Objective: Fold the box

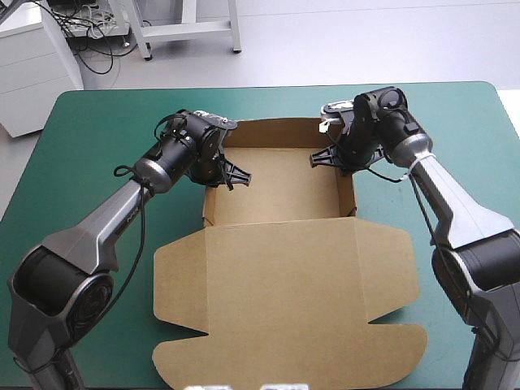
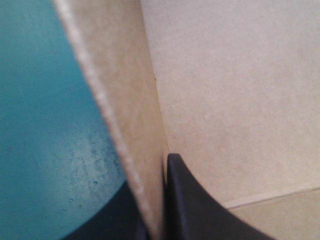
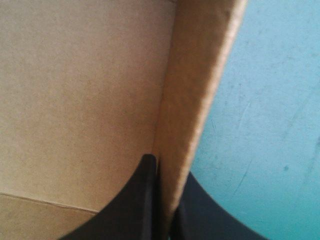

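The brown box (image 1: 280, 191) stands as an open tray at the middle of the table. Its walls are raised and its lid (image 1: 284, 301) lies flat toward the front edge. My left gripper (image 1: 230, 175) is shut on the tray's left wall, one finger inside and one outside. In the left wrist view that wall (image 2: 125, 100) runs up from between the left gripper's (image 2: 155, 200) black fingers. My right gripper (image 1: 329, 157) is shut on the right wall the same way. That wall (image 3: 195, 100) rises from the right gripper (image 3: 167, 200) in the right wrist view.
The teal-green cover (image 1: 97, 146) shows to the left and right of the tray and behind it. The lid's rounded front flap (image 1: 292, 357) reaches close to the table's front edge.
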`<state>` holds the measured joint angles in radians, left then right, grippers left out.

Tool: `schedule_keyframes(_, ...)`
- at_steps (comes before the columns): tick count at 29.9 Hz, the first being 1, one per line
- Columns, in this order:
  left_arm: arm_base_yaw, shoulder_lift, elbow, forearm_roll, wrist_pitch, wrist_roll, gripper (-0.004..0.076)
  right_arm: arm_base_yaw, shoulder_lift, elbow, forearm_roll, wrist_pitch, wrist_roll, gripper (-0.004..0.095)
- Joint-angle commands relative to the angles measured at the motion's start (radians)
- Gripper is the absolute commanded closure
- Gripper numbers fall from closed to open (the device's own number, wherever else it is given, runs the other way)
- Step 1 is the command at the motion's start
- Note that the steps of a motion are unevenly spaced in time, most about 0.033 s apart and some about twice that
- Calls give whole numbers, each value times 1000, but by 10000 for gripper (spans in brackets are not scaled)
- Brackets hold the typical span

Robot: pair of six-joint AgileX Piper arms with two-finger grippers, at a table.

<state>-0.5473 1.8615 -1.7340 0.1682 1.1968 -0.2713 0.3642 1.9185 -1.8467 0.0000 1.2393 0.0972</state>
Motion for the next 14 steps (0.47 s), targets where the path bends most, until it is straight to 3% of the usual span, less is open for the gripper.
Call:
schedule_keyframes(1, 9, -17, -30, -35, -61, 69, 733, 6, -23, -24, 46, 8, -52, 931)
schedule_keyframes(14, 116, 20, -30, -224, 12, 150, 700, 6, 4, -24, 30, 8, -60, 931)
